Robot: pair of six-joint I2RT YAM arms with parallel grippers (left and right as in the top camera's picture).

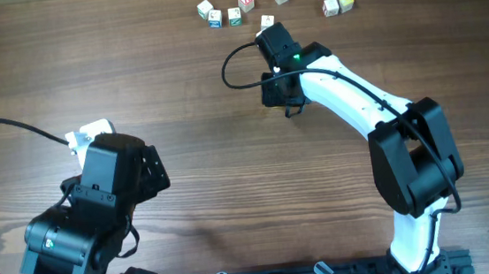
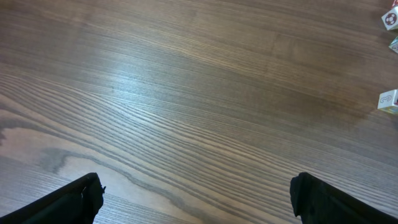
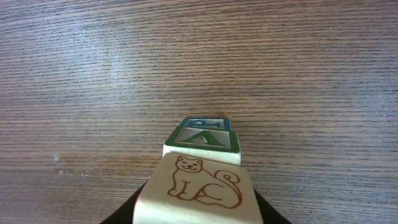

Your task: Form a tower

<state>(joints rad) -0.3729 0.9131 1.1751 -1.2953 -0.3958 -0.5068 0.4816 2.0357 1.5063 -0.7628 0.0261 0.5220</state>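
– Two fingers first: found those of the right gripper (image 3: 196, 213) set narrow and, by the wrist view, pressed against both sides of the cat cube (image 3: 198, 183). Saw nothing else between them.
– And beyond that cube?
– Found, touching it and in one line running away from the lens, a green-lettered cube (image 3: 202, 138), then a blue-printed cube (image 3: 206, 122) at the far end, down on the wooden table (image 3: 93, 74). Read all three as the tower (image 1: 267, 20), looked down along its length. From overhead, made out only a single cream top at the fingertips, toward the far side of the table.
– Upright, then?
– Judged so; could not prove it from either view.
– Step in hand?
– Probably working the topmost cube, seating or squaring it on the column. Could not tell whether resting flush.
– Left side?
– Saw the left gripper (image 2: 196, 190) spread wide over bare wood, holding nothing, well apart from the tower.
– More stock?
– Counted eight loose cubes (image 1: 234, 15) scattered in a row just beyond the tower, two of them off to the right.
– Next move?
– Called for care: checking the cat cube sat square, then parting the fingers evenly and backing straight up, so as not to drag the column over. After that, likely fetching the nearest loose cube.
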